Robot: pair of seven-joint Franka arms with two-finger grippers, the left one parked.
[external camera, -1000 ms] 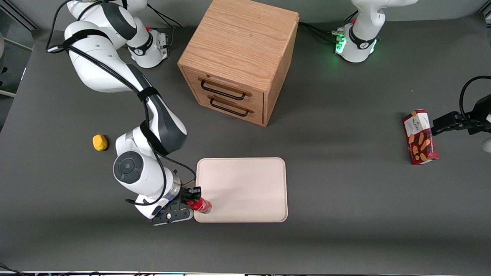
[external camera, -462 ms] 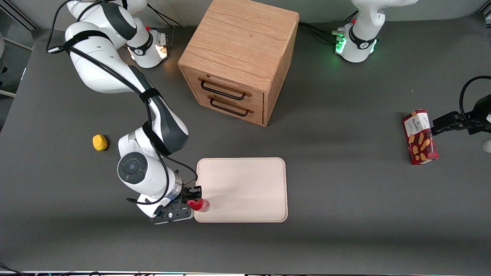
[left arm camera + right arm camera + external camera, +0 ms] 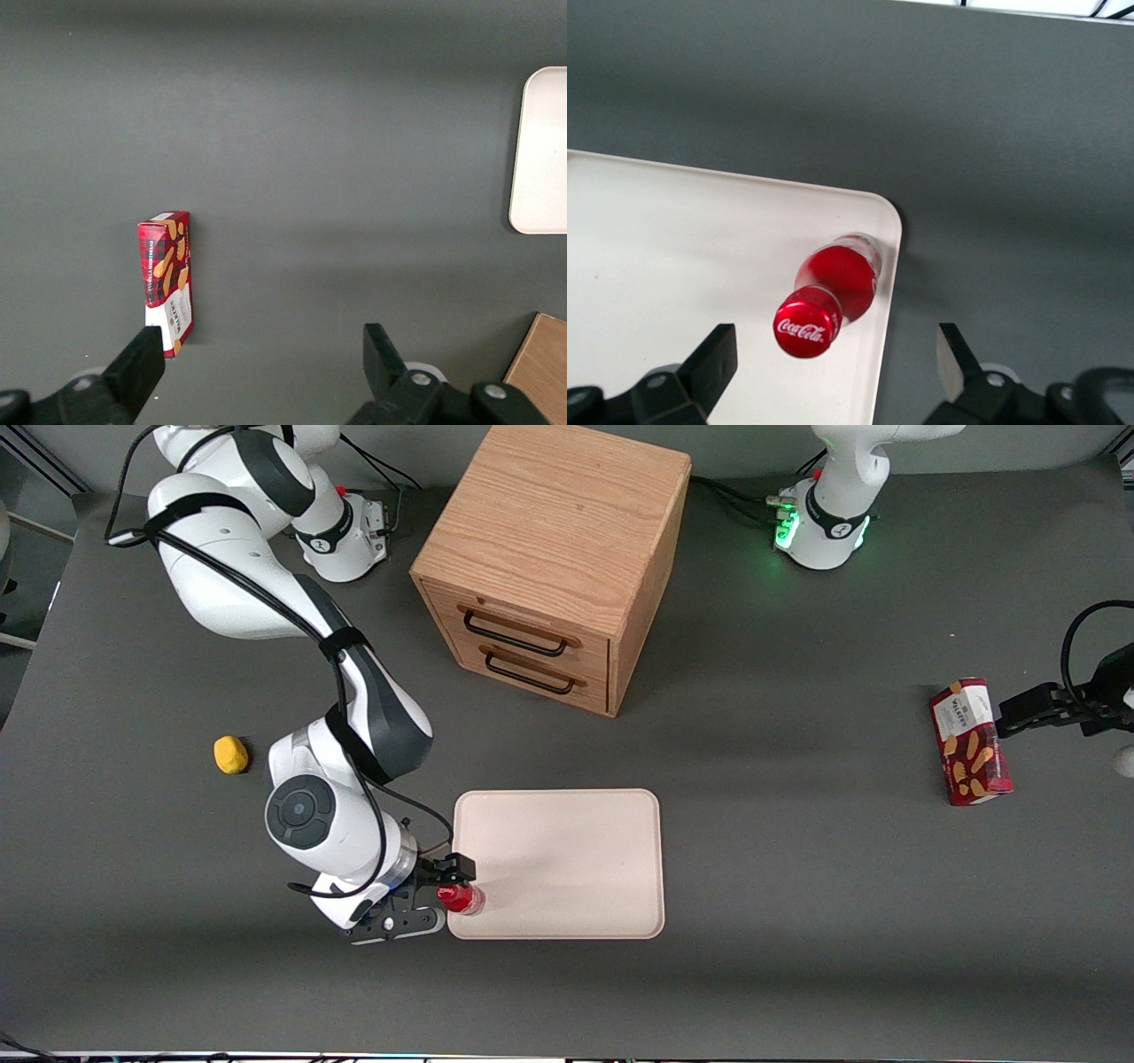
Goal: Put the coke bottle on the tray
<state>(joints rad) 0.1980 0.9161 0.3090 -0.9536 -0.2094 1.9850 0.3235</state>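
The coke bottle (image 3: 462, 899) stands upright on the tray (image 3: 567, 859), in the tray's corner nearest the front camera at the working arm's end. In the right wrist view the bottle (image 3: 837, 285) shows its red cap from above, close to the tray's rim (image 3: 888, 266). My right gripper (image 3: 445, 893) is open and sits just above the bottle. Its fingers (image 3: 716, 361) stand wide on either side of the cap and touch nothing. The gripper (image 3: 834, 372) is empty. One end of the tray (image 3: 540, 150) shows in the left wrist view.
A wooden two-drawer cabinet (image 3: 554, 567) stands farther from the front camera than the tray. A yellow lump (image 3: 231, 755) lies toward the working arm's end. A red snack box (image 3: 970, 741) lies toward the parked arm's end and also shows in the left wrist view (image 3: 166, 279).
My gripper has opened and let go of the bottle. The bottle has gone from held in the fingers to standing free on the tray's corner.
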